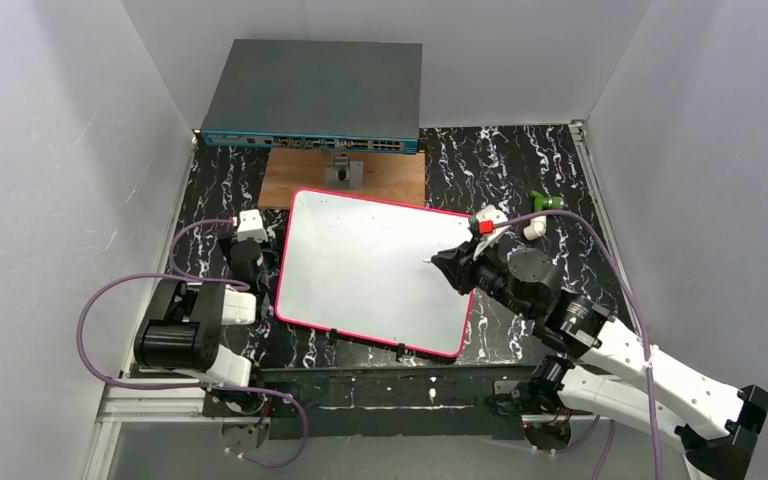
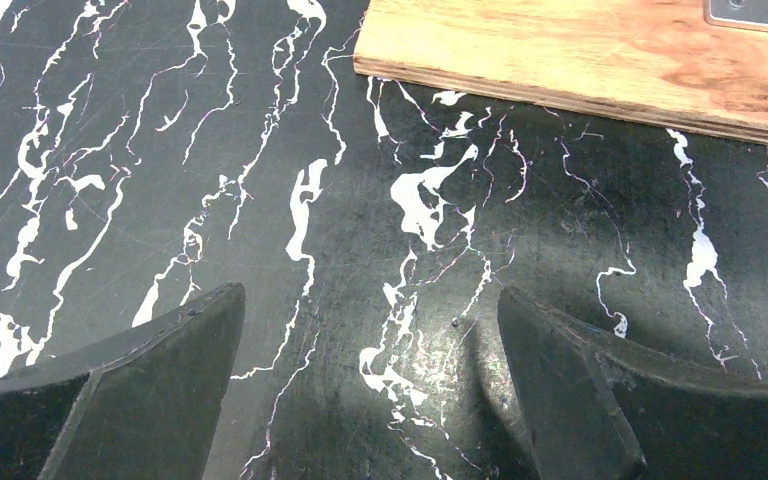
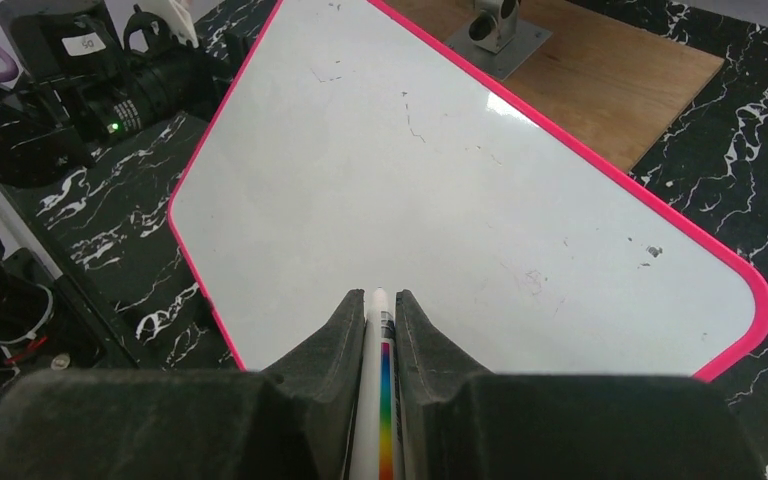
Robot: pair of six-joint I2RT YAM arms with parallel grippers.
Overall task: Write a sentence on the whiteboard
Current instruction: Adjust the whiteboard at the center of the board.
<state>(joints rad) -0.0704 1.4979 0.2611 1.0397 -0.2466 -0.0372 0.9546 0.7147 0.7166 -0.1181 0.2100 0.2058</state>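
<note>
A large white rectangular whiteboard with a pink-red rim (image 1: 370, 268) stands propped up at a slant and slightly skewed at the middle of the black white-veined marble table (image 1: 520, 160). Its far left corner overlaps the brown wooden board (image 1: 300, 180). Its surface carries only faint grey specks. The right gripper (image 3: 375, 300) is over the board's right part. Its jaws are clamped on a slim white marker with a rainbow stripe (image 3: 372, 345), which points left across the board; whether the tip touches cannot be told. The left gripper (image 2: 370, 310) sits left of the whiteboard above bare table, jaws spread wide and holding nothing. A grey box with a blue front (image 1: 315, 95) stands at the far side.
</note>
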